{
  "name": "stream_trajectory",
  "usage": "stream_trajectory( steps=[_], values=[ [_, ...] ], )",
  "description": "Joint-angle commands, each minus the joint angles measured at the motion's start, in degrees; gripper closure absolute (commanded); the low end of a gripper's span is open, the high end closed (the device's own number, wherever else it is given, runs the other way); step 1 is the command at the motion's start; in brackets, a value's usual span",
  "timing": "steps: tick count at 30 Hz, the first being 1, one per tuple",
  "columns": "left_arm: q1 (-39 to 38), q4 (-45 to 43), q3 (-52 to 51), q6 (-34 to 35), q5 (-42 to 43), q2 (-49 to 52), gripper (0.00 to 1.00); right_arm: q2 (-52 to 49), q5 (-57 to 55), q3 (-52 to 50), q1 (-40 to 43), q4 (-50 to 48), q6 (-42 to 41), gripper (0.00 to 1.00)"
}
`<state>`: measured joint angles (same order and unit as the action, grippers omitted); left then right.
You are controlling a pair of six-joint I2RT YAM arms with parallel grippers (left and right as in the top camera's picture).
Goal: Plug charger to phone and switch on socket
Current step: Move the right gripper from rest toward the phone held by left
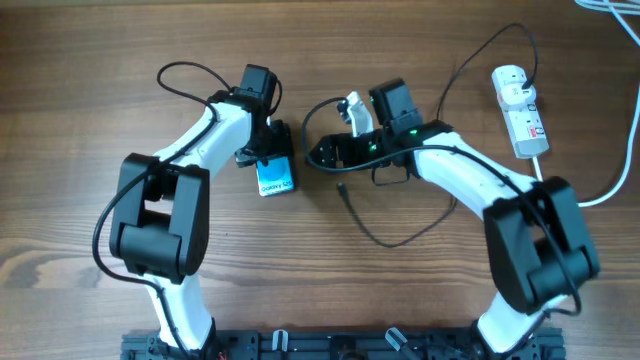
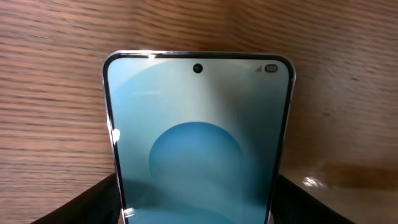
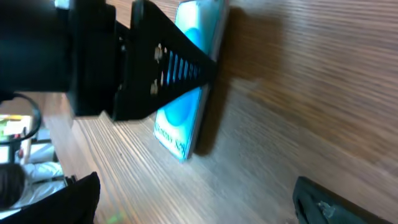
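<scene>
Find the phone (image 1: 276,180) lying flat, screen up, on the worktop (image 1: 80,80) between the two arms. Note the left claw (image 1: 264,150) clenched on it, with one of the fingers (image 2: 81,202) against each long edge. Judge this hold as a brace: probably meant to stop the phone sliding when the plug is pushed in.

Note the right claw (image 1: 318,155) released and grasping nothing, just beside the phone on its right. Locate the charger (image 1: 385,240) slack on the worktop. Find its plug tip (image 1: 341,186) loose near the right claw, apart from the phone. Treat the plugging as not yet done.

Find the socket (image 1: 520,110) well apart, at the far right of the worktop. Cannot tell the switch position: too small.

Read "100" beside the signal bars in the screen's top corner, left wrist view. Take the white band at the phone's end as possibly starting "Galaxy"; cannot read the rest. No legible writing on the socket, only red marks.
</scene>
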<state>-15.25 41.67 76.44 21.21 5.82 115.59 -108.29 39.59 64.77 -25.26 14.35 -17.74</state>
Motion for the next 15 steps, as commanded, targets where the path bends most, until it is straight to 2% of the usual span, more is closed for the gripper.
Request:
stream_trajectory(
  steps=[1,4,10,11,13,15],
  values=[
    [1.0,1.2,-2.6,-1.6,11.8,3.4,0.28,-5.7,4.4,0.4,-2.5,-3.4,-0.9,0.00],
    [1.9,2.0,-2.6,-1.6,15.4,3.4,0.28,-9.7,6.7,0.4,-4.2,-9.1,-6.5,0.00],
    [1.9,2.4,-2.6,-3.2,20.1,3.4,0.27,-13.1,7.3,0.4,-7.8,-18.4,-10.9,0.00],
    [1.9,2.5,-2.6,-3.2,20.1,3.4,0.27,-13.1,7.2,0.4,-8.0,-18.7,-11.0,0.05],
    [1.9,2.6,-2.6,-3.2,20.1,3.4,0.26,-13.1,7.2,0.4,-8.1,-18.3,-11.5,0.22],
    [1.9,2.8,-2.6,-3.2,20.1,3.4,0.25,-13.1,7.2,0.4,-8.1,-15.7,-12.4,0.25]
  ],
)
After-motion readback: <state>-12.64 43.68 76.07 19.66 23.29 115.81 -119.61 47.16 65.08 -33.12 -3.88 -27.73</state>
